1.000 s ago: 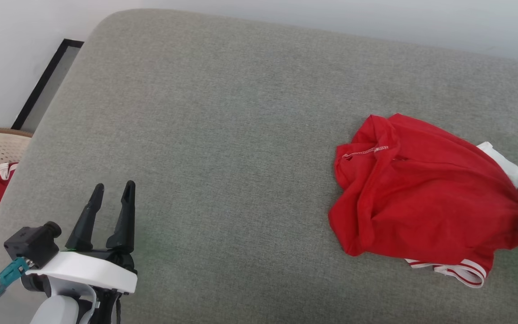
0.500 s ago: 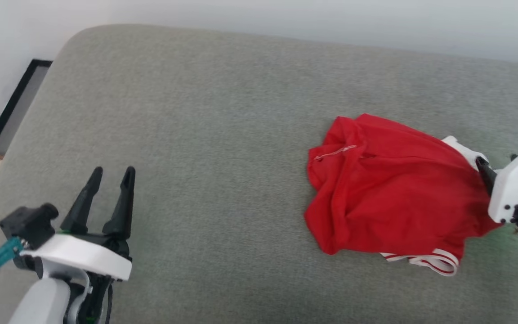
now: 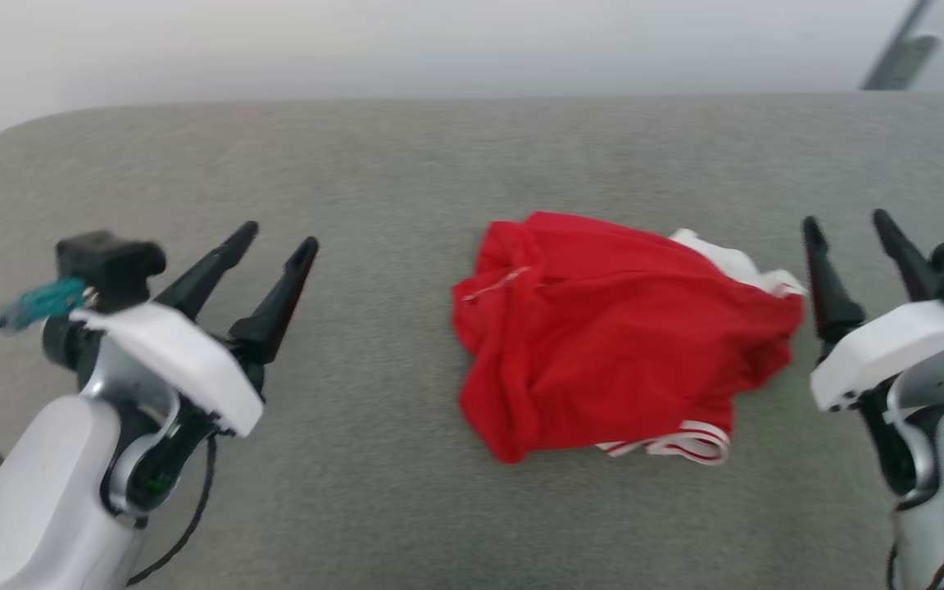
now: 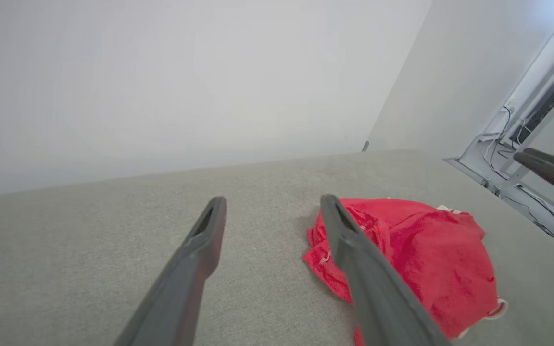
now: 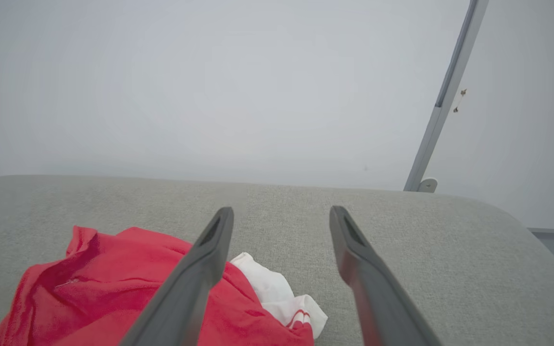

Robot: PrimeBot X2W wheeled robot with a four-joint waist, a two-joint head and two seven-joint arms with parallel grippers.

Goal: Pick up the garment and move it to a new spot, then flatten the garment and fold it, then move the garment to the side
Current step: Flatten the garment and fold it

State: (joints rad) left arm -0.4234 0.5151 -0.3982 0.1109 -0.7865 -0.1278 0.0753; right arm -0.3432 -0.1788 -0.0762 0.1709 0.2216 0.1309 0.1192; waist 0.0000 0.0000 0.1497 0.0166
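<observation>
The garment [image 3: 611,344] lies in a crumpled red heap on the grey-green fabric worktop [image 3: 357,164], a little toward 3 o'clock from the middle of the head view. Nothing holds it, and both grippers stand clear of the cloth. A white sleeve [image 3: 718,254] pokes out from under the red at the heap's 1 o'clock edge. A red-and-white striped band [image 3: 685,442] shows at its 5 o'clock edge. A line of pale stitching runs across the folds near the heap's 10 o'clock corner.

The left gripper [image 3: 281,233] sits at 9 o'clock in the head view, well apart from the garment. Its jaws are spread apart and empty, with the fingers aimed toward 1 o'clock. The right gripper [image 3: 843,218] sits at 3 o'clock, just beside the heap's right edge. Its jaws are also spread wide with nothing between them, and its fingers point toward 11 o'clock.

In the left wrist view the left gripper [image 4: 273,198] frames bare worktop [image 4: 89,240], and the garment [image 4: 431,254] lies beyond its right-hand finger, toward 4 o'clock. In the right wrist view the right gripper [image 5: 282,209] looks over the worktop [image 5: 402,216]. Here the garment [image 5: 113,288] is at 7 o'clock, partly behind the left-hand finger, and its white sleeve [image 5: 267,283] lies between the two fingers low in that view. A pale wall [image 5: 209,86] rises behind the worktop, with a thin grey pole [image 5: 445,96] leaning against it at 2 o'clock.
</observation>
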